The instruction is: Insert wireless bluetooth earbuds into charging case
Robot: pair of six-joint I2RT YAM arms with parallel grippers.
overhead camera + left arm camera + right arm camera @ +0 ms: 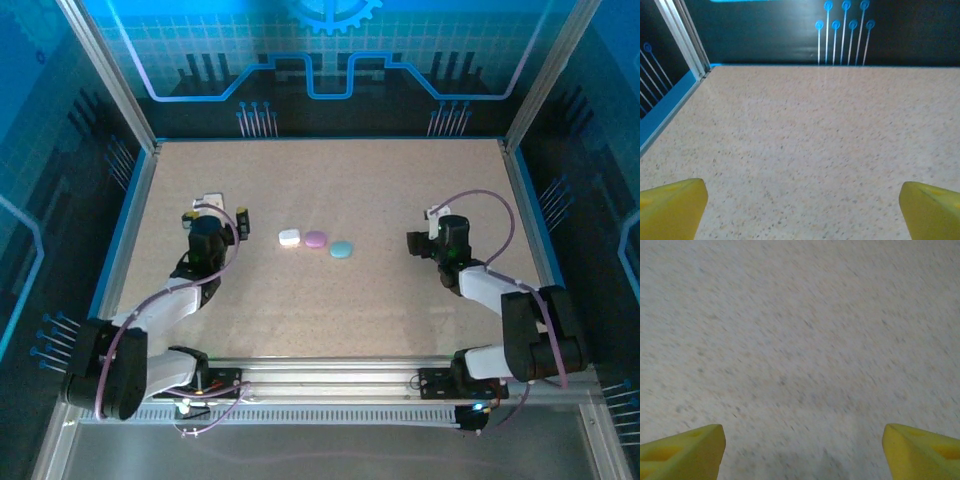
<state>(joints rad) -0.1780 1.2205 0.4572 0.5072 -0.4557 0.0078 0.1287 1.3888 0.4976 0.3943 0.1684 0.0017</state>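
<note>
Earbuds [316, 239], three: white, purple, light blue

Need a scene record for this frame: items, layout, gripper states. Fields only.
items: white piece, purple piece, light blue piece
layout: row at mid table, white leftmost, light blue rightmost
type: small, rounded; bud or case, cannot tell
left gripper: open, empty, left of row
right gripper: open, empty, right of row
contact: both grippers apart from the pieces
</note>
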